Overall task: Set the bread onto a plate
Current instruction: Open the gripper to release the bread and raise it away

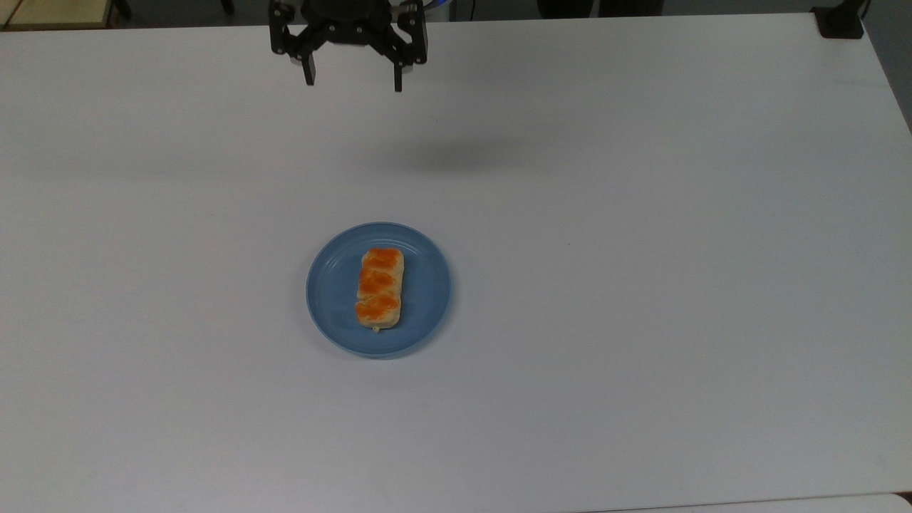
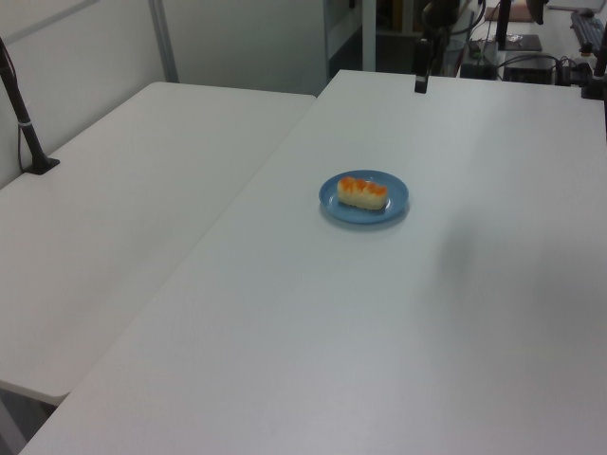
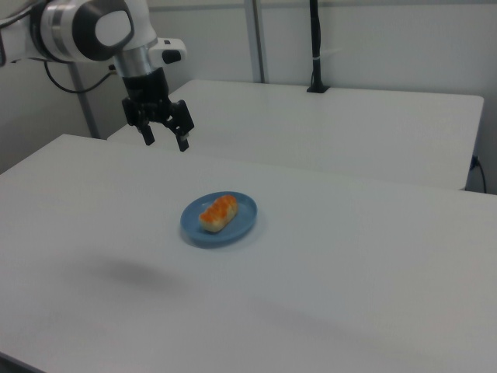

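The bread [image 1: 379, 287], pale beige with three orange-brown lobes, lies flat in the middle of the round light-blue plate [image 1: 427, 285] on the white table. It also shows as the bread [image 2: 362, 192] on the plate [image 2: 398, 197] in the left view, and as the bread [image 3: 218, 212] on the plate [image 3: 243, 214] in the right view. My gripper [image 1: 353, 80] hangs open and empty high above the table, far from the plate toward the top view's upper edge. The right view shows the gripper [image 3: 165, 142] up and to the left of the plate.
A second white table [image 2: 123, 190] adjoins on the left view's left, with a black post [image 2: 24, 123] clamped at its edge. A black clamp [image 1: 841, 21] sits at the top view's upper right corner. Cables and equipment [image 2: 531, 66] stand behind the table.
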